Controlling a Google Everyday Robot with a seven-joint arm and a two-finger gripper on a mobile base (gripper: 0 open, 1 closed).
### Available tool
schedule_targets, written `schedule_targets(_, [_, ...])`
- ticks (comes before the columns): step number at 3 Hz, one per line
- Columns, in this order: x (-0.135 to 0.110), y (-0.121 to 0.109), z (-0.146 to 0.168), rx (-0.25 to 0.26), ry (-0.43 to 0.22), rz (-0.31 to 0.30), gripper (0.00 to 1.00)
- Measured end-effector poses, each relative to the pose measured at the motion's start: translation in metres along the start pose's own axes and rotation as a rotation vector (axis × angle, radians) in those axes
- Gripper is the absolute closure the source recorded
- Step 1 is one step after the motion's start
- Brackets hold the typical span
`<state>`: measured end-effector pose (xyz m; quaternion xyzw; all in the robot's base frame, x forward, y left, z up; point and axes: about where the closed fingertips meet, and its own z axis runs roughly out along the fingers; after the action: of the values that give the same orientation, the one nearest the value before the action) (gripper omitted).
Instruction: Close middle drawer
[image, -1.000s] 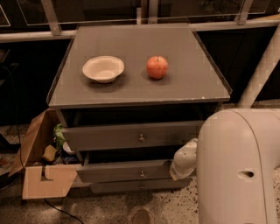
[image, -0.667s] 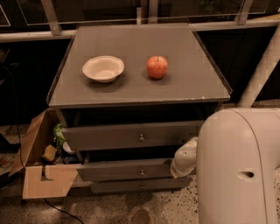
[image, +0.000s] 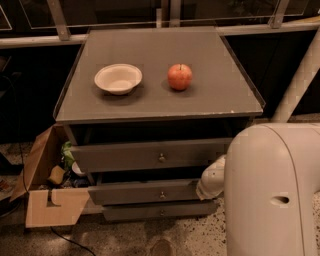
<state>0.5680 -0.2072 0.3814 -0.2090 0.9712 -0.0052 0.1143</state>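
**Operator:** Where is the middle drawer?

**Technician:** The middle drawer (image: 145, 193) is the second of three in the grey cabinet (image: 160, 107). Its front stands forward of the lowest drawer (image: 150, 212), with a dark gap above it. It has a brass knob (image: 162, 195) at the centre.

**Operator:** Where is the gripper, and what is its state?

**Technician:** The gripper (image: 209, 184) is at the right end of the drawer front, ahead of the white arm (image: 270, 195). Its opening state cannot be told.

**Operator:** What is on the cabinet top?

**Technician:** A white bowl (image: 118, 78) on the left and a red apple (image: 179, 76) on the right, apart.
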Motion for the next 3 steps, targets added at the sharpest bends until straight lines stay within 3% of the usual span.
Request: schedule_targets(3, [-0.036,0.002,0.006,0.009,-0.049,-0.001,1.0])
